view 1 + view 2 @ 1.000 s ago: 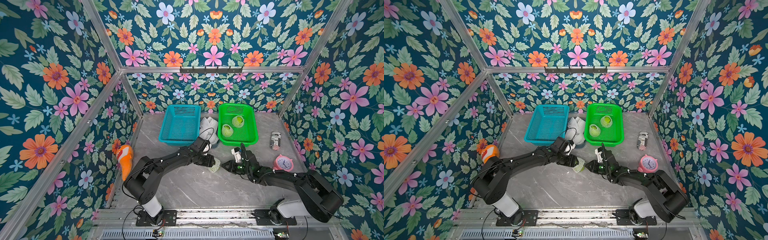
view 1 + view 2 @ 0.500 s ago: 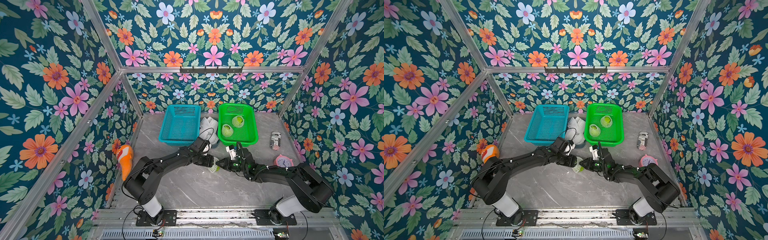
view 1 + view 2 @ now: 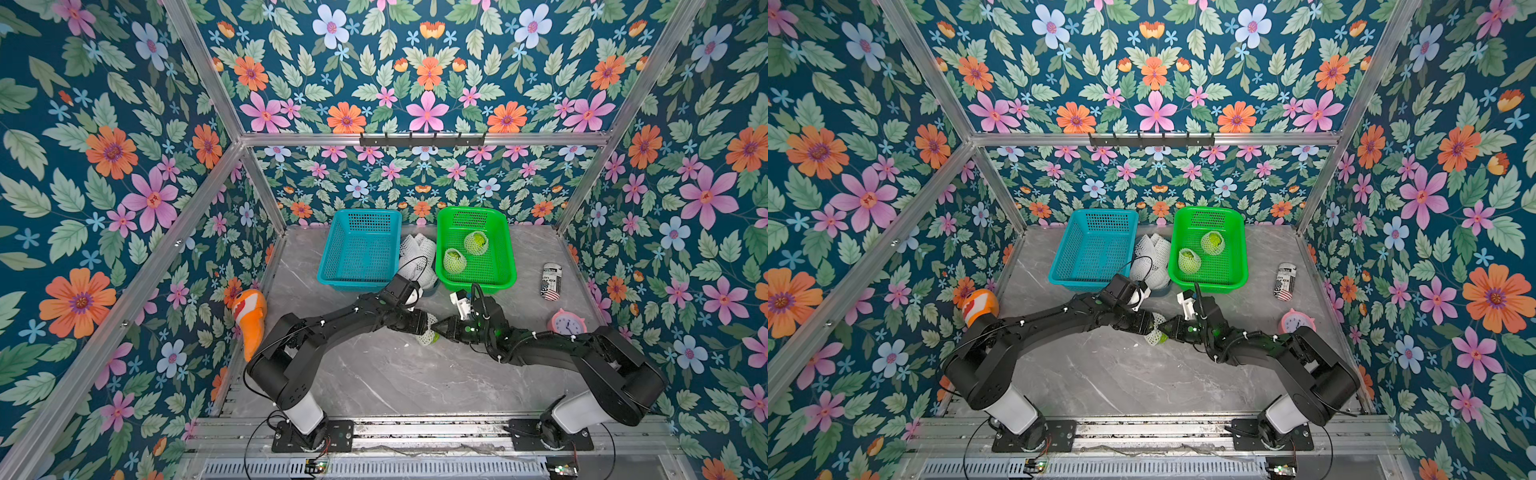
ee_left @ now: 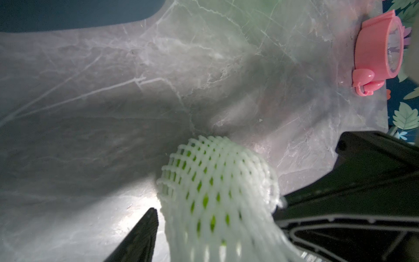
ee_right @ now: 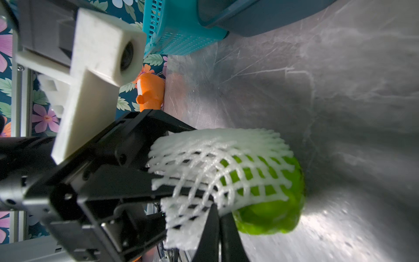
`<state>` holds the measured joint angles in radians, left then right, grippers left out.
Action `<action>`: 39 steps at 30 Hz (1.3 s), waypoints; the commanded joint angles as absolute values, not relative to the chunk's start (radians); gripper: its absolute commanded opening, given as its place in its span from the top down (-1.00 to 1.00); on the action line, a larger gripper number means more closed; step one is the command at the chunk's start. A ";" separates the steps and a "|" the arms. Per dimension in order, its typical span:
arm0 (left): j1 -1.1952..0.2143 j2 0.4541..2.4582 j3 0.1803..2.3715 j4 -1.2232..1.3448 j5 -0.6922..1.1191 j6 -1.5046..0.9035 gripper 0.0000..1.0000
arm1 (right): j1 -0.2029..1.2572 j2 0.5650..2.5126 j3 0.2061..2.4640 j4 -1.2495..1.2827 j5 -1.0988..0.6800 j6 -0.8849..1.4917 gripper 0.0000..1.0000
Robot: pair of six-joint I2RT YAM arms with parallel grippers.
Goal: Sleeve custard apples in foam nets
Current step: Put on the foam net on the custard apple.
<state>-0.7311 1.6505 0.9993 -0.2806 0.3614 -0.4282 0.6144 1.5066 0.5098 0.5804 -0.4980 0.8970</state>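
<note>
Marble tabletop (image 3: 374,374), blue basket (image 3: 357,257), green basket (image 3: 488,266), clock (image 3: 567,324)

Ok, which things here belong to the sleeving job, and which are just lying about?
Job: bright green bumpy custard apple, half inside a white foam mesh net; two netted custard apples in the green perforated plastic basket; pile of spare foam nets; empty blue perforated plastic basket.
Lying about: orange clownfish plush toy; pink plastic alarm clock; printed cylindrical can.
</note>
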 commanded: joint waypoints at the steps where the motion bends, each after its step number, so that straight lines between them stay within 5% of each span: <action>1: -0.730 1.654 1.004 -0.329 0.336 -0.412 -0.24 | 0.614 1.474 0.494 0.523 -0.459 0.879 0.90; 25: -0.747 1.672 1.039 -0.353 0.338 -0.402 -0.24 | 0.620 1.530 0.562 0.246 -0.295 0.847 0.92; 39: -0.754 1.675 1.051 -0.350 0.346 -0.400 -0.24 | 0.606 1.601 0.554 0.427 -0.369 0.925 0.51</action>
